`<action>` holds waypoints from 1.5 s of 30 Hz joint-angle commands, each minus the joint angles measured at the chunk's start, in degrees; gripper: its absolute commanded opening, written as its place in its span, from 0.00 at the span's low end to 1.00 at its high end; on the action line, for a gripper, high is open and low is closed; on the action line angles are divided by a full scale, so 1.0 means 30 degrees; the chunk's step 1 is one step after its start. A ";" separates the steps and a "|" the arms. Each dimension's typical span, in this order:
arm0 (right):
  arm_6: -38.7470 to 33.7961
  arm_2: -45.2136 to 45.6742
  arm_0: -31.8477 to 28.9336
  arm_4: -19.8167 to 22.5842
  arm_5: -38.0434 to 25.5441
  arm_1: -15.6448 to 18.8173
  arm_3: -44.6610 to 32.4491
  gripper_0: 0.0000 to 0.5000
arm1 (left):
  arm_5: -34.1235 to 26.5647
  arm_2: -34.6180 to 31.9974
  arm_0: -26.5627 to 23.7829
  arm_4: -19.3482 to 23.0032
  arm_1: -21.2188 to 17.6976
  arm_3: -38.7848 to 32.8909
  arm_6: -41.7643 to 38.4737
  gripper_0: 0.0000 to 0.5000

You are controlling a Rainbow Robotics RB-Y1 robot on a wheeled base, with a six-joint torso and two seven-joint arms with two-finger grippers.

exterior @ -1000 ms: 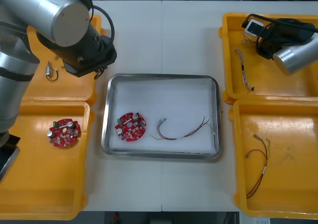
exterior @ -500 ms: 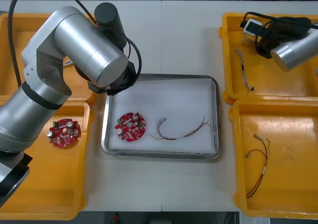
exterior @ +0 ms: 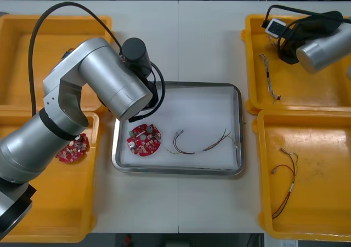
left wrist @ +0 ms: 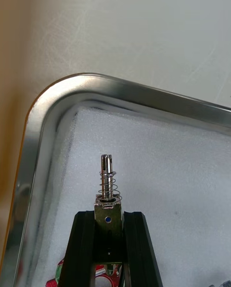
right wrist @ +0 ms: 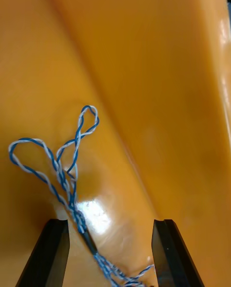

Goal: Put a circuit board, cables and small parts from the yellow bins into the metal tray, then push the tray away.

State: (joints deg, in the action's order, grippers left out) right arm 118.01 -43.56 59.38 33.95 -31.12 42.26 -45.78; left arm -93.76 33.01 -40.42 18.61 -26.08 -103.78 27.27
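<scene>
Centrally, the left claw [left wrist: 108, 216] clenches a small metal part [left wrist: 108, 183] above the upper-left corner of the metal tray [exterior: 178, 86]. Inside the tray lie a red circuit board [exterior: 143, 139] and a thin cable [exterior: 203, 144]. At upper right, the right claw [right wrist: 110, 227], released, hovers over a blue and white cable [right wrist: 67, 171] in a yellow bin [exterior: 307, 88].

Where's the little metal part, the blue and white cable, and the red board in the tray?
metal part [left wrist: 109, 186]: left wrist view, on its spring.
cable [right wrist: 66, 174]: right wrist view, where its loops meet.
board [exterior: 144, 139]: front view, its middle.
</scene>
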 commanded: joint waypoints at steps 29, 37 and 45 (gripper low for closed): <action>-0.3476 0.5408 0.0890 0.6172 0.1614 0.1382 0.3688 1.00 | 0.2602 0.2239 0.0143 -0.0871 0.0313 0.1049 -0.2878 0.03; -0.6230 0.6726 0.0861 0.6084 0.2318 0.0269 0.5094 1.00 | 0.2924 0.2356 0.0172 -0.0988 0.0254 0.1078 -0.3142 0.35; -0.7959 0.8045 0.0451 0.5791 0.3050 -0.0874 0.5241 1.00 | 0.3159 0.2385 0.0172 -0.1427 0.0167 0.1049 -0.3259 0.90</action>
State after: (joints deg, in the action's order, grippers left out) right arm 96.39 -21.77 60.18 51.88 -23.67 40.88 -29.88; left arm -84.96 39.30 -40.42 15.50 -26.06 -100.07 22.03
